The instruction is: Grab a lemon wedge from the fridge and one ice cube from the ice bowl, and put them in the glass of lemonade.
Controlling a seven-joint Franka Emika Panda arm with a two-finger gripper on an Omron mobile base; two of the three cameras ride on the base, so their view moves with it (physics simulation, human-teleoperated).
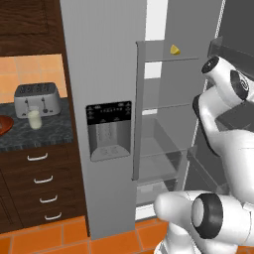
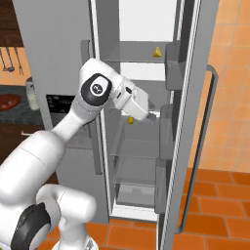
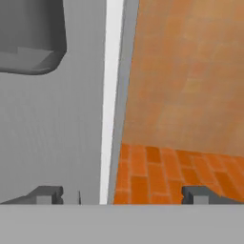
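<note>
The fridge stands with its right door swung open. A small yellow lemon wedge lies on the top shelf inside. My gripper is in front of the fridge opening, one shelf below the wedge, pointing toward the open door. In the hand view the gripper has its fingertips far apart with nothing held; it faces the door's edge and the orange floor. The glass of lemonade stands on the dark counter before the toaster. The ice bowl shows partly at the left; any ice cube is too small to tell.
A silver toaster sits behind the glass. Drawers lie under the counter. A second small yellow piece rests on a lower shelf. Door bins line the open door close to the gripper. A grey bin shows upper left.
</note>
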